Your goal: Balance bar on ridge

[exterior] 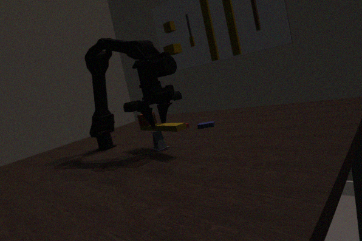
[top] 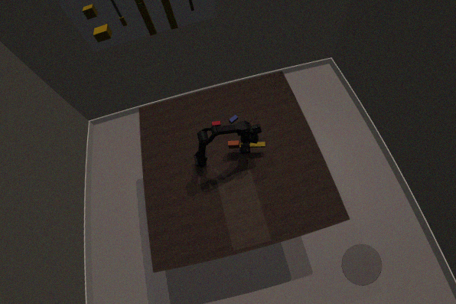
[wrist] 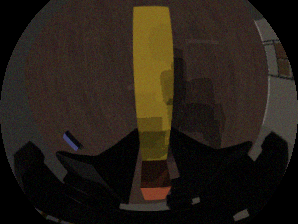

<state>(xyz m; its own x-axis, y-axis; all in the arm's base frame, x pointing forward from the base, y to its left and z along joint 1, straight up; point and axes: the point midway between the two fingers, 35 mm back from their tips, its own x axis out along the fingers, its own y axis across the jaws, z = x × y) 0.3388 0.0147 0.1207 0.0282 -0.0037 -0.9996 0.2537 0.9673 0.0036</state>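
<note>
The yellow bar (top: 258,145) (exterior: 172,127) (wrist: 153,60) carries an orange block (top: 233,143) (exterior: 141,121) (wrist: 155,193) at its arm-side end. It looks about level and is off the table. My gripper (top: 245,148) (exterior: 158,124) (wrist: 154,131) points down and is shut on the bar, nearer the orange block than the far end. The grey ridge (exterior: 159,142) stands upright on the table beneath the gripped part. Its top is at the bar's underside in the exterior view; whether they touch cannot be told. The ridge is hidden in the first scene and wrist views.
A blue block (top: 233,119) (exterior: 205,125) (wrist: 71,141) lies on the wooden table (top: 291,191) (exterior: 212,187). A red block (top: 216,123) lies near it, mostly hidden behind the bar in the exterior view. Tools hang on the wall panel behind.
</note>
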